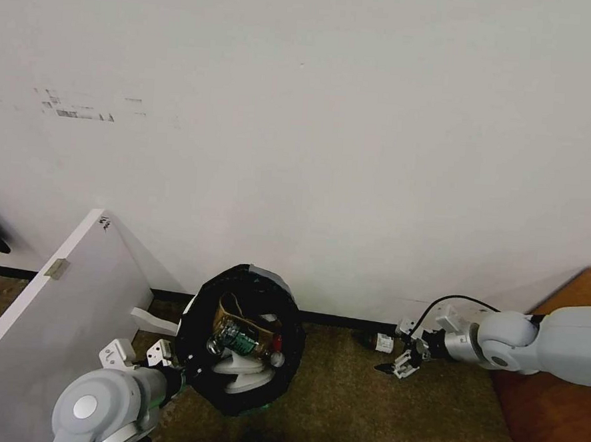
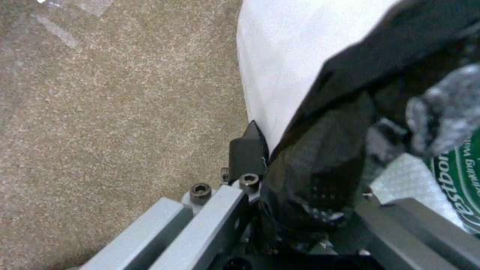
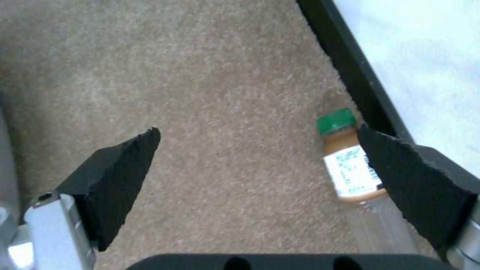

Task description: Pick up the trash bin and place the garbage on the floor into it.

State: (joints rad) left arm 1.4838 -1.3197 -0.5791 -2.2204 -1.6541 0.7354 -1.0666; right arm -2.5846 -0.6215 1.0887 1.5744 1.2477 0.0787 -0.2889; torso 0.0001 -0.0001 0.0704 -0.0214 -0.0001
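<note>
Left gripper (image 2: pixel 300 210) clamps the trash bin (image 1: pixel 240 338) rim; right gripper (image 3: pixel 260 157) gapes wide.

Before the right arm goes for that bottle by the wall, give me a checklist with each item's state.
1. Left gripper shut on the trash bin rim: ok.
2. Bin mouth tipped toward the head camera, garbage inside: ok.
3. Right gripper fingers open: ok.
4. Bottle centred between the fingers: not ok, it lies beside one finger.
5. Bottle lying free on the floor, close to the baseboard: ok.
6. Room for a finger on the baseboard side: cannot tell.
</note>
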